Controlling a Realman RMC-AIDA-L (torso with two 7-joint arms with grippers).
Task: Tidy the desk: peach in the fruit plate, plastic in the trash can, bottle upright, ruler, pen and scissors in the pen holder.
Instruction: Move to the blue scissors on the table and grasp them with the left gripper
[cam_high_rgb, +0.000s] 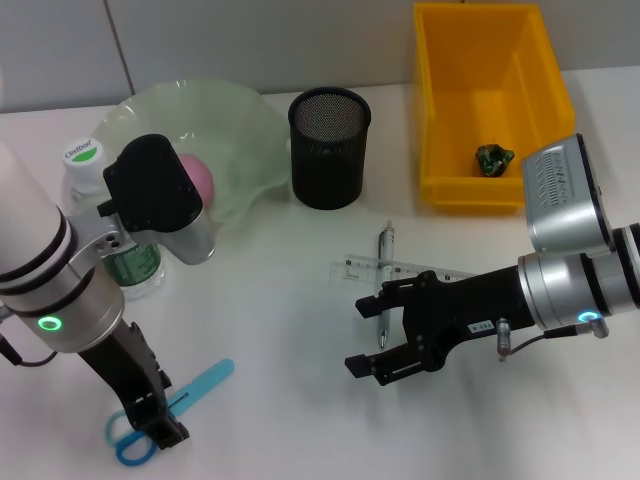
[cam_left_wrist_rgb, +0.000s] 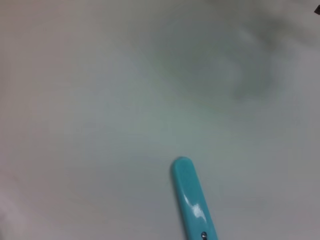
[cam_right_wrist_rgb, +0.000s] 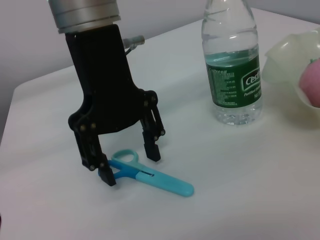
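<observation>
Blue scissors (cam_high_rgb: 200, 383) lie at the table's front left; their closed tip (cam_left_wrist_rgb: 192, 200) shows at the bottom of the left wrist view. My left gripper (cam_right_wrist_rgb: 130, 165) stands open, pointing down, its fingers straddling the scissors' (cam_right_wrist_rgb: 162, 181) handle loops at table level. It shows as well in the head view, left gripper (cam_high_rgb: 150, 425). My right gripper (cam_high_rgb: 362, 335) hovers open just in front of the pen (cam_high_rgb: 384, 262) and clear ruler (cam_high_rgb: 400, 271). The bottle (cam_right_wrist_rgb: 232, 75) stands upright. The peach (cam_high_rgb: 196, 176) sits in the green fruit plate (cam_high_rgb: 230, 115). The green plastic (cam_high_rgb: 492, 157) lies in the yellow trash can (cam_high_rgb: 440, 110).
The black mesh pen holder (cam_high_rgb: 329, 148) stands between the plate and the yellow bin, behind the pen and ruler. The bottle (cam_high_rgb: 100, 190) sits close behind my left arm, beside the plate's rim (cam_right_wrist_rgb: 280, 55).
</observation>
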